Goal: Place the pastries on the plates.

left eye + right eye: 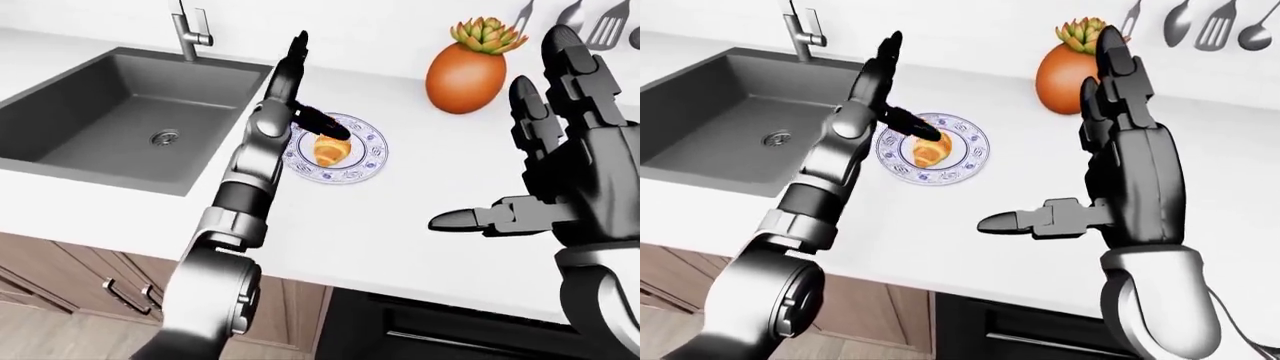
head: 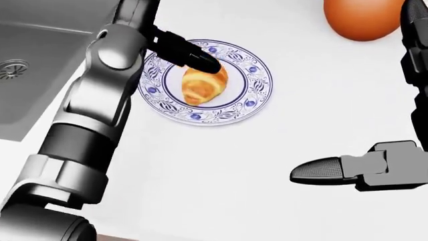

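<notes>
- Okay, I see the croissant (image 2: 204, 85) lying on the blue-patterned plate (image 2: 251, 105), beside the sink (image 1: 100, 120).
- Left hand (image 1: 885, 90) fingers spread wide above it, holding nothing.
- Right hand (image 1: 1110, 165) splayed open, well apart.

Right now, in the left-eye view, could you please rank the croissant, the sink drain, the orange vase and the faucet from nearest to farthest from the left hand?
1. Croissant, on the plate, just below the left hand and its open fingers.
2. Faucet, up-left; sink drain, lower left. Too close to call.
3. Orange vase, far right.
</notes>
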Controlling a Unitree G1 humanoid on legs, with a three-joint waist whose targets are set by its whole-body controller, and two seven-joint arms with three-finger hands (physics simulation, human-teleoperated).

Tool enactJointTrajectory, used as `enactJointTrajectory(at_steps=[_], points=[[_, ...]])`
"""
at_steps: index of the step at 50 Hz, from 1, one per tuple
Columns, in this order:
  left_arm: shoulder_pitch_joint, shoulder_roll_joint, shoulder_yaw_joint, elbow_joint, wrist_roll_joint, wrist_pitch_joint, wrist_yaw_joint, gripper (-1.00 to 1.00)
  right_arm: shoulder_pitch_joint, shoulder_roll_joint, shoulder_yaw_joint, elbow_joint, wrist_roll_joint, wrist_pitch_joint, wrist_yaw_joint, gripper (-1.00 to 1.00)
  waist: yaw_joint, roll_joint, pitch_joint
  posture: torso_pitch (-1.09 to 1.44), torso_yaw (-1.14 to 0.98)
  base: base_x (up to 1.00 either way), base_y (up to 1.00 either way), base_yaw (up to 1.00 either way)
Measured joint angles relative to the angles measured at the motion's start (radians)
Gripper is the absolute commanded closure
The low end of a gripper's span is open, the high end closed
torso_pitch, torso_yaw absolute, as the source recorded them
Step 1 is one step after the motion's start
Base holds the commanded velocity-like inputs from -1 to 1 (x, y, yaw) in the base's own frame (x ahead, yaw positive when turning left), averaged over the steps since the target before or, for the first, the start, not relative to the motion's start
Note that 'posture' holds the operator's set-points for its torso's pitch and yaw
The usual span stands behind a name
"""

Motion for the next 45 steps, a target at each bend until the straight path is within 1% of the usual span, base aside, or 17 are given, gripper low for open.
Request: enactJointTrajectory(at_steps=[3,9,11,15,20,23,27,29,31,36,39,41,43,45], points=[[0.005,0.022,0.006,-0.106,-0.004,0.054,-0.006,-1.00,-0.007,-0.001,-0.002,0.002,0.005,0.009,0.000,-1.00,-0.001,0.003,-0.001,0.00,0.00,0.00,0.00,0.00],[0.072,0.071,0.019,-0.420,-0.009,0.217,-0.039,-1.00,-0.014,0.010,0.003,0.000,-0.006,0.019,0.004,-1.00,-0.003,0.013,0.001,0.00,0.00,0.00,0.00,0.00],[0.098,0.087,0.033,-0.522,-0.013,0.276,-0.051,-1.00,-0.007,0.011,0.005,0.001,-0.012,0.017,0.007,-1.00,-0.003,0.017,0.002,0.00,0.00,0.00,0.00,0.00],[0.182,0.127,0.051,-0.744,-0.017,0.395,-0.083,-1.00,-0.009,0.003,0.006,0.004,-0.006,0.017,-0.001,-1.00,-0.005,0.025,0.004,0.00,0.00,0.00,0.00,0.00],[0.292,0.166,0.078,-1.021,-0.023,0.552,-0.121,-1.00,-0.021,0.009,0.027,0.002,-0.013,0.017,-0.010,-1.00,-0.006,0.030,0.008,0.00,0.00,0.00,0.00,0.00],[0.342,0.190,0.092,-1.162,-0.026,0.633,-0.150,-1.00,-0.022,0.003,0.023,0.003,-0.006,0.019,-0.014,-1.00,-0.005,0.032,0.010,0.00,0.00,0.00,0.00,0.00],[0.386,0.227,0.126,-1.295,-0.037,0.720,-0.186,-1.00,-0.018,0.000,0.025,0.002,-0.006,0.014,-0.020,-1.00,-0.005,0.034,0.011,0.00,0.00,0.00,0.00,0.00],[0.416,0.242,0.151,-1.363,-0.052,0.756,-0.198,-1.00,-0.010,0.006,0.021,0.001,-0.011,0.011,-0.015,-1.00,-0.006,0.036,0.010,0.00,0.00,0.00,0.00,0.00],[0.457,0.259,0.175,-1.420,-0.064,0.777,-0.201,-1.00,-0.002,0.018,0.029,0.001,-0.032,0.007,-0.006,-1.00,-0.007,0.038,0.010,0.00,0.00,0.00,0.00,0.00],[0.576,0.269,0.247,-1.523,-0.113,0.821,-0.186,-1.00,0.003,0.059,0.031,0.005,-0.085,0.021,0.033,-1.00,-0.007,0.044,0.012,0.00,0.00,0.00,0.00,0.00],[0.629,0.292,0.278,-1.547,-0.146,0.833,-0.176,-1.00,0.001,0.074,0.023,0.006,-0.109,0.034,0.057,-1.00,-0.005,0.045,0.013,0.00,0.00,0.00,0.00,0.00],[0.676,0.286,0.309,-1.574,-0.168,0.829,-0.164,-1.00,0.000,0.090,0.025,0.006,-0.130,0.040,0.068,-1.00,-0.007,0.046,0.011,0.00,0.00,0.00,0.00,0.00],[0.731,0.276,0.320,-1.593,-0.183,0.812,-0.149,-1.00,-0.007,0.110,0.031,0.005,-0.157,0.053,0.082,-1.00,-0.006,0.048,0.009,0.00,0.00,0.00,0.00,0.00],[0.800,0.268,0.326,-1.595,-0.194,0.775,-0.143,-1.00,-0.008,0.122,0.024,0.003,-0.173,0.065,0.101,-1.00,-0.005,0.051,0.008,0.00,0.00,0.00,0.00,0.00]])
